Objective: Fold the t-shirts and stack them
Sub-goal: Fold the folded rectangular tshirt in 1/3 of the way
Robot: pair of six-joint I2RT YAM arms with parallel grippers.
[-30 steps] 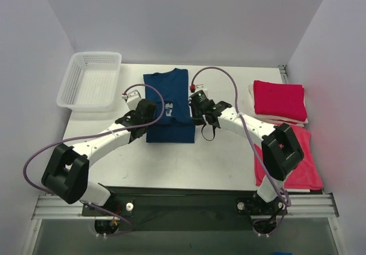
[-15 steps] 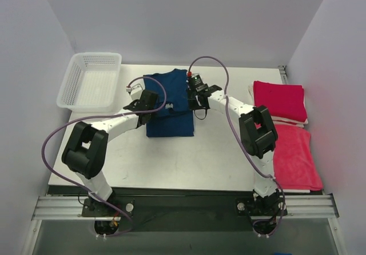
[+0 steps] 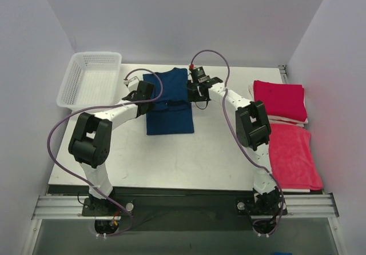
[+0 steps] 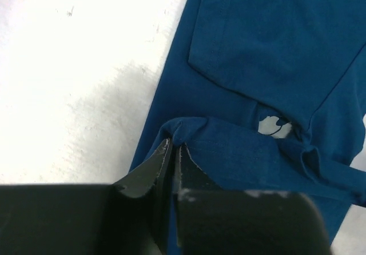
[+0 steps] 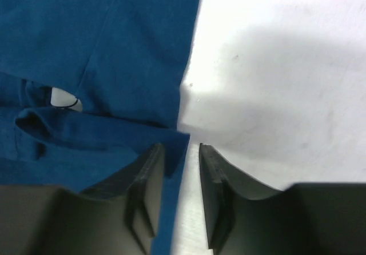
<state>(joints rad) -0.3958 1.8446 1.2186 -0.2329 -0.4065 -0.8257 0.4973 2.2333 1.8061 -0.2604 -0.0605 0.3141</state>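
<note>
Progress: one folded red cloth [image 3: 279,99] rests at the far right of the table [image 3: 171,163]; a larger red cloth [image 3: 293,156] just beside it looks unfolded; the navy t-shirt [image 3: 170,109], mid-table, is doubled over on itself but not stacked. Left gripper [image 4: 172,147]: jaws a hairline apart, pinching the shirt's bunched left edge; right gripper [image 5: 180,152]: jaws clearly parted, gripping nothing, the shirt's right edge lying just between them.

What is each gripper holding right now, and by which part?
The left gripper pinches the navy t-shirt at a puckered fold on its side edge. The right gripper stands open astride the opposite edge, holding nothing.
</note>
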